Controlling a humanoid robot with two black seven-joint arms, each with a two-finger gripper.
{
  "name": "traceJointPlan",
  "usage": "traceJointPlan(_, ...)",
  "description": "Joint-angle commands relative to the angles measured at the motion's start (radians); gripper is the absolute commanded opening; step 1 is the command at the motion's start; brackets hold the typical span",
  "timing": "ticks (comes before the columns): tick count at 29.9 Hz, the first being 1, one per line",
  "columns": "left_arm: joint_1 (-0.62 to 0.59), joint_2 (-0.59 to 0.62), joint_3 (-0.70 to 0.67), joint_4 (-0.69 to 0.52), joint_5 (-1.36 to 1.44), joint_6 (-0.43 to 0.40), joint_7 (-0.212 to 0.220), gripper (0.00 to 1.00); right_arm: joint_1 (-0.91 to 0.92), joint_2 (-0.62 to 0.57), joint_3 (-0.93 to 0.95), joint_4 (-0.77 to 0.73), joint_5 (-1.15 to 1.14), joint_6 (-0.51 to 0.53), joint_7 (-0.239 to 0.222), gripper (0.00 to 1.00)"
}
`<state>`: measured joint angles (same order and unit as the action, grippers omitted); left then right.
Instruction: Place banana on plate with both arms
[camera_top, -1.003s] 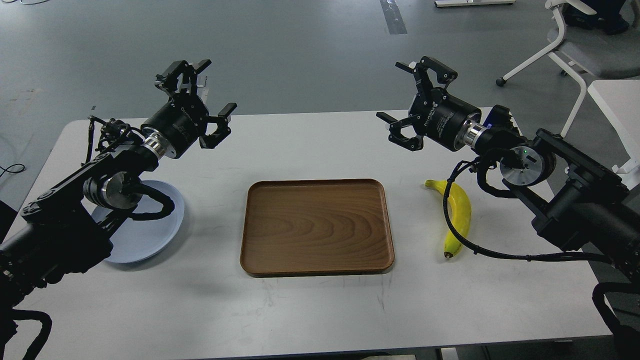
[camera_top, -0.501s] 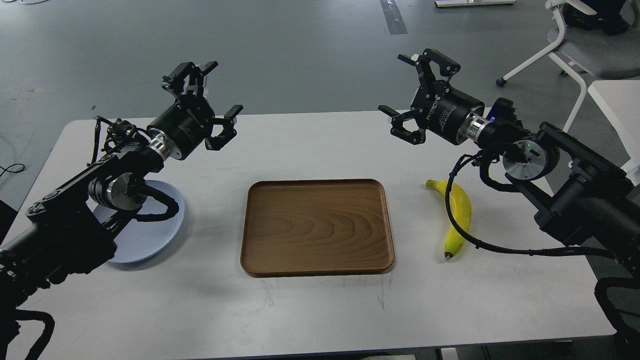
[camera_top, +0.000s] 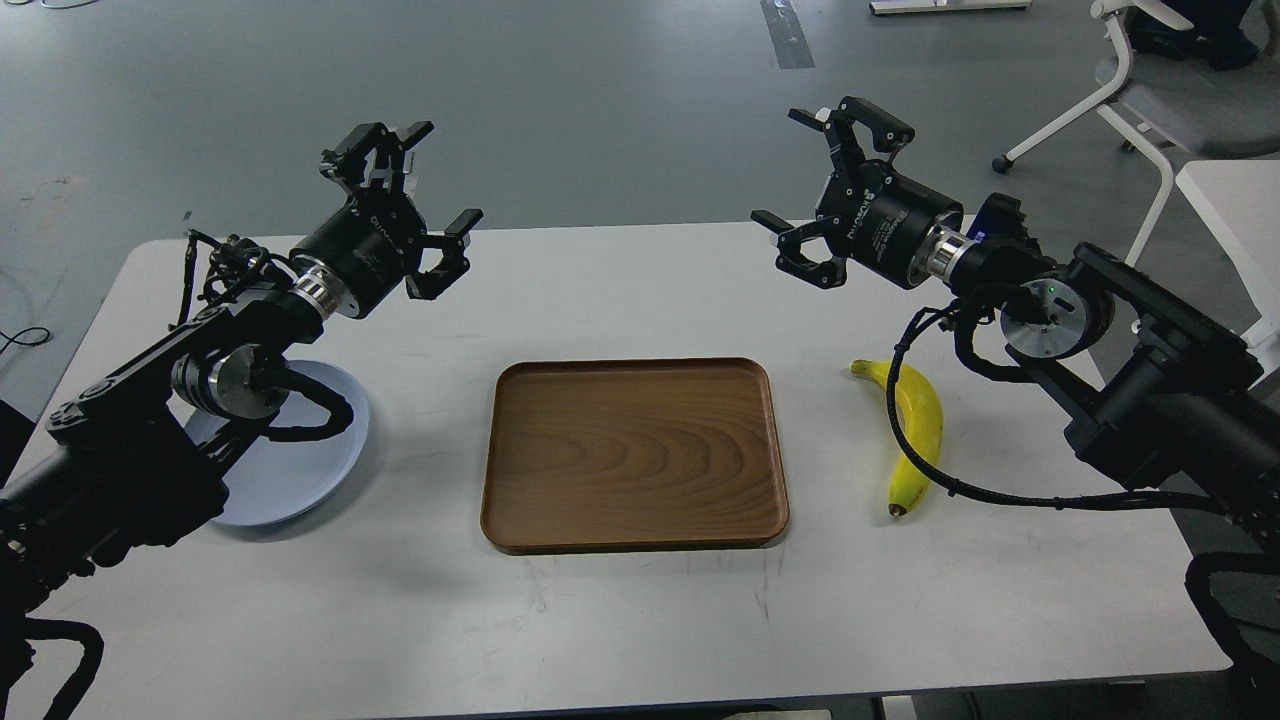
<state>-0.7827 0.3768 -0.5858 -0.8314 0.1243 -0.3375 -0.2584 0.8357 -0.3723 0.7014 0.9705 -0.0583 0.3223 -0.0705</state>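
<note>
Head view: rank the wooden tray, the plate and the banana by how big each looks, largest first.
1. Wooden tray, clearly the largest.
2. Plate; the left arm hides part of it, so its full extent is unsure, but what shows already outsizes the banana.
3. Banana, long but thin, the smallest.

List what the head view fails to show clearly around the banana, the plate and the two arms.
- Plate: its left and far parts are hidden behind the left arm.
- Banana: a black cable crosses its middle.
- Right arm: cut off by the right edge of the view.
- Chair: cut off by the top right corner.
</note>
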Motion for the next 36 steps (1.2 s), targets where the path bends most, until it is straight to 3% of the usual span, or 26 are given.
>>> traceJointPlan(1, 0.0, 0.002, 0.0, 0.0, 0.0, 0.0, 0.001, 0.98, 0.011, 0.001, 0.0, -0.001, 0.0, 0.0, 0.0, 1.0)
traceJointPlan(36, -0.017, 0.005, 0.0, 0.0, 0.032, 0.002, -0.007, 0.98, 0.026, 0.001, -0.003, 0.007, -0.002, 0.003, 0.001, 1.0)
